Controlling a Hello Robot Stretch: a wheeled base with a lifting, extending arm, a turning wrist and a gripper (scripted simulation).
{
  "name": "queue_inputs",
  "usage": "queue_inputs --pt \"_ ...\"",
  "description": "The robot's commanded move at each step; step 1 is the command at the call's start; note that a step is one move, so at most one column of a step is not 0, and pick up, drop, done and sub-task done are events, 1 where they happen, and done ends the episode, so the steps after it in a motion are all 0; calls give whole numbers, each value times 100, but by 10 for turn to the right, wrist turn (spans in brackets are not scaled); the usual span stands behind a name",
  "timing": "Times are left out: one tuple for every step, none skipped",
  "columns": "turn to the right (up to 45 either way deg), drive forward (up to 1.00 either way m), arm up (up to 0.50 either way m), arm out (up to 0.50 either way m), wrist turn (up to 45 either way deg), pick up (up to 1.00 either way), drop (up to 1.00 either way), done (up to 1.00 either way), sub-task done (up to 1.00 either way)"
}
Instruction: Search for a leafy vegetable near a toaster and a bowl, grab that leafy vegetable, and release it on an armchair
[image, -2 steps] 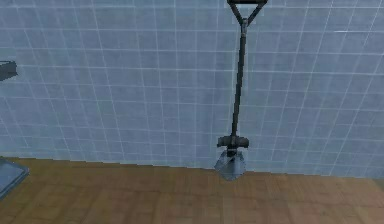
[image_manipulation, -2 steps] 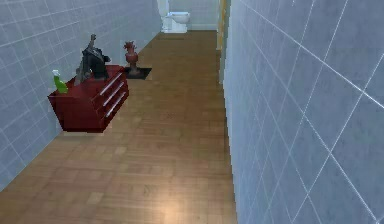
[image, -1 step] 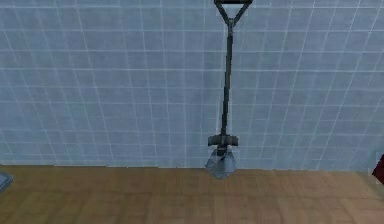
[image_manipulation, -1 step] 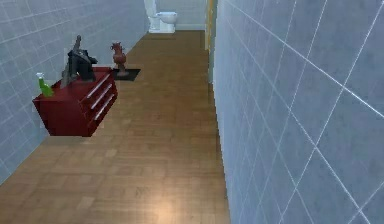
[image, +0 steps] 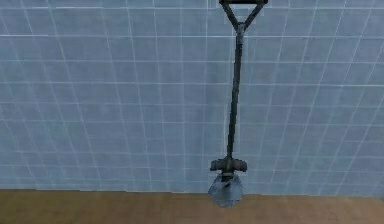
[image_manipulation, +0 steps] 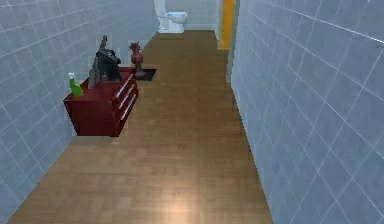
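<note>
the step in hand is the search: where the leafy vegetable lies cannot be told from here, and nothing here reads as a toaster, bowl or armchair. the state of the end effector cannot be told either.

straight ahead a pale tiled wall (image: 100, 100) stands close, with a long-handled tool (image: 236, 90) leaning on it, its head down by the strip of wooden floor (image: 100, 208). going forward looks blocked, so the next move likely calls for a turn of the base.

to the arm side a corridor floor (image_manipulation: 170, 150) runs out long and bare between tiled walls. a red dresser (image_manipulation: 100, 108) hugs the view's left wall, carrying a green bottle (image_manipulation: 75, 86) and a dark statue (image_manipulation: 103, 62), with a reddish vase (image_manipulation: 135, 52) just beyond. a toilet (image_manipulation: 176, 20) and a yellow door (image_manipulation: 228, 22) sit at the far end. this looks like a bathroom passage, so the vegetable is probably elsewhere. the widest room lies between the dresser's front edge and the right wall (image_manipulation: 310, 90); keep off that corner when turning.
</note>
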Motion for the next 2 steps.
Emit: queue_inputs --pt "-450 0 0 0 0 0 0 0 0" --pt "-420 0 0 0 0 0 0 0 0"
